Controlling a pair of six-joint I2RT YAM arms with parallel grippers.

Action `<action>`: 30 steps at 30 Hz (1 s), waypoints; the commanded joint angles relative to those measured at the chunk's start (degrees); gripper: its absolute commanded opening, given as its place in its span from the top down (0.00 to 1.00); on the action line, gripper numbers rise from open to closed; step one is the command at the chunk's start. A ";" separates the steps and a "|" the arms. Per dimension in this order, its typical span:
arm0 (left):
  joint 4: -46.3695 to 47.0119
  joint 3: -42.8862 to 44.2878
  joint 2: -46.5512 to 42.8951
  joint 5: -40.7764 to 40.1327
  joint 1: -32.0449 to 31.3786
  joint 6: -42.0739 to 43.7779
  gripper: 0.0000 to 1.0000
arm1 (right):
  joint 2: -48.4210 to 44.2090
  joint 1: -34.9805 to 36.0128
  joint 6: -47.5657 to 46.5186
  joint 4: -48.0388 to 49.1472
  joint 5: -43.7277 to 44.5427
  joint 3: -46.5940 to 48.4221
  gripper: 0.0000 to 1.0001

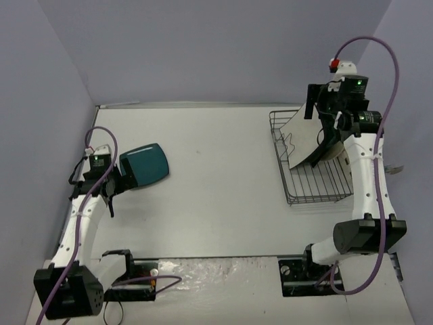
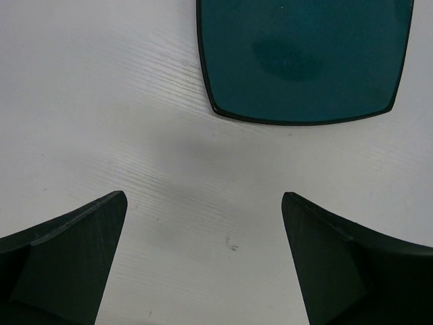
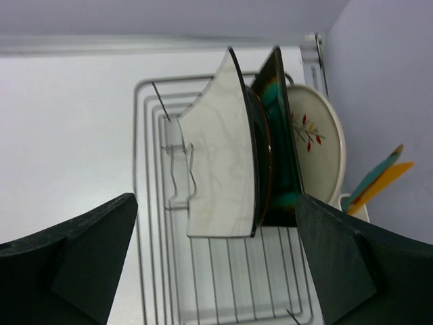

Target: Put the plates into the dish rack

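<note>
Plates (image 3: 220,169) x4 on edge in rack (image 3: 223,281)

My left gripper (image 2: 203,198) hangs low at nine o'clock, jaws wide apart, holding nothing. My right gripper (image 3: 216,200) sits high at two o'clock, jaws equally spread.

A white table (image 1: 216,196) sits between lavender walls (image 1: 203,47).

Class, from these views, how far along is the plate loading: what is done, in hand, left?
Done: the white square plate, dark round plate, black square plate and cream branch-motif plate stand in the dish rack. In hand: nothing; the right tool is open near them, the left tool open just short of the teal plate. Left: that plate, flat on the table.
</note>
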 commanded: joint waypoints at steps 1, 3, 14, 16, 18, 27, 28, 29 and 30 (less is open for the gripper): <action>6.92 1.55 3.08 4.03 3.19 1.72 0.03 | -10.57 0.02 6.95 8.09 -5.41 -6.36 0.00; 8.85 1.47 4.62 8.34 6.37 0.95 0.03 | -15.38 0.37 10.48 13.26 -9.89 -12.37 0.00; 26.21 -3.61 15.81 28.14 15.50 -12.72 0.14 | -27.74 8.56 18.06 32.57 -29.36 -35.31 0.00; 30.86 -7.23 16.69 29.22 15.94 -15.07 0.14 | -28.21 9.38 18.13 32.96 -30.83 -37.16 0.00; 34.67 -9.13 18.15 29.94 16.16 -17.91 0.14 | -28.39 9.42 18.48 33.87 -32.19 -38.06 0.00; 51.96 -18.10 23.78 30.61 16.41 -28.59 0.18 | -28.07 9.95 20.34 36.06 -35.50 -41.24 0.00; 54.25 -19.07 24.92 30.61 16.34 -29.80 0.19 | -28.07 10.09 20.42 36.13 -35.52 -41.46 0.00; 56.51 -20.04 26.19 30.55 16.39 -31.02 0.20 | -28.07 10.24 20.49 36.21 -35.52 -41.57 0.00; 58.31 -20.79 27.24 30.46 16.45 -31.99 0.20 | -28.10 10.36 20.52 36.24 -35.52 -41.60 0.00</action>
